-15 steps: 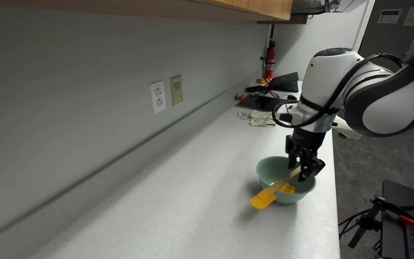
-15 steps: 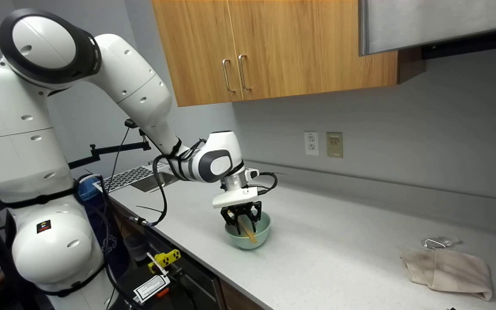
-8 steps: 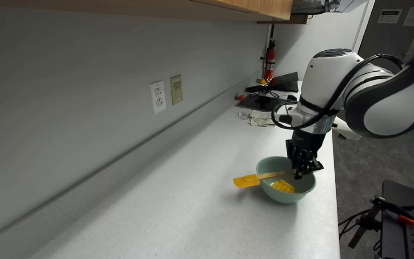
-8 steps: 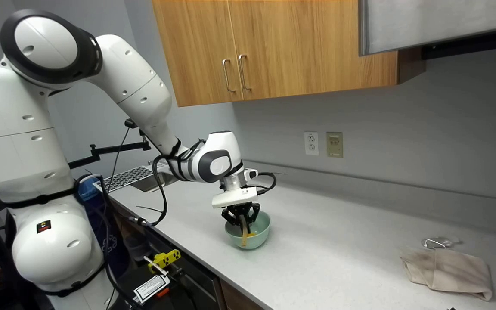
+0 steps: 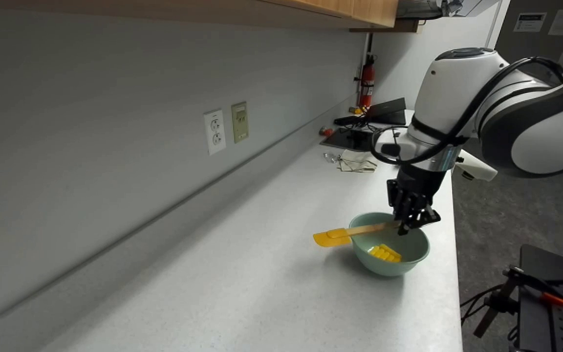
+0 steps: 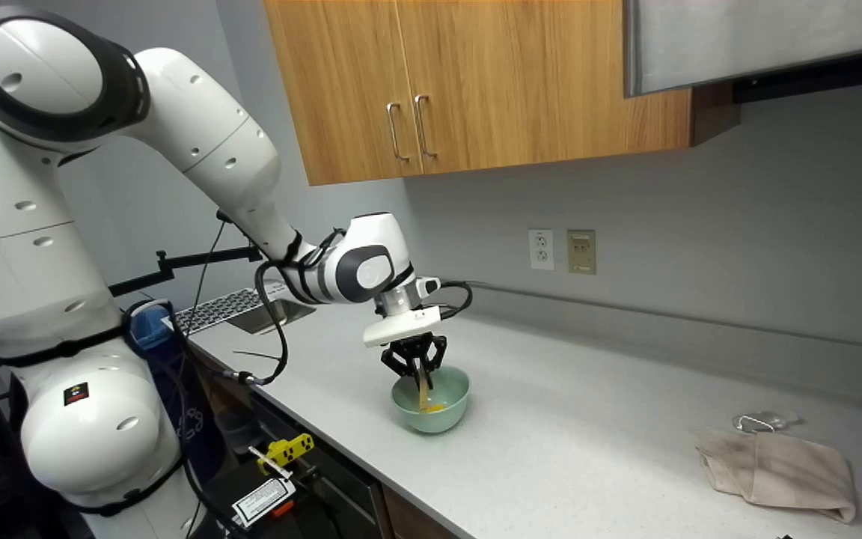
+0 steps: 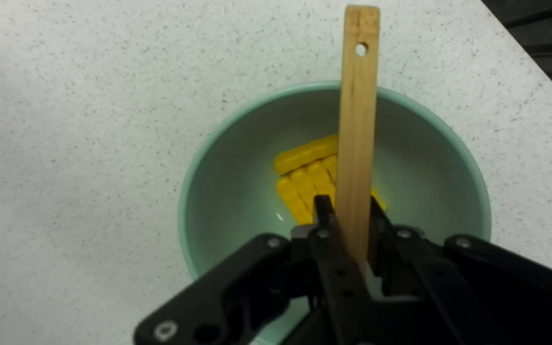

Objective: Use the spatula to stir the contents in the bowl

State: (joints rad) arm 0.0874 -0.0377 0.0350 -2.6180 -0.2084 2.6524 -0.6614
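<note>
In an exterior view the spatula (image 5: 332, 238) lies nearly level over the bowl (image 5: 389, 268). Its yellow blade reaches past the rim, above the counter; whether it touches the rim I cannot tell. My gripper (image 5: 400, 228) is shut on the wooden handle, just above the bowl's opening. From the wrist, both fingers (image 7: 323, 211) press the sides of the handle (image 7: 358, 110), whose holed end points away over the opposite rim; the blade is out of that view. The contents (image 7: 304, 184), yellow finger-like pieces, rest on the bowl's bottom, partly covered by handle and fingers.
The pale speckled counter (image 5: 242, 293) runs along a grey wall, with its front edge close to the bowl. A folded beige cloth (image 6: 783, 471) lies farther along, near a dark cooktop (image 5: 355, 140). Wooden cabinets (image 6: 513, 82) hang above.
The jaws have closed on the handle from an open stance around it. The spatula has swung, its blade turning towards the wall, and has risen slightly with the arm. Bowl and contents stay put.
</note>
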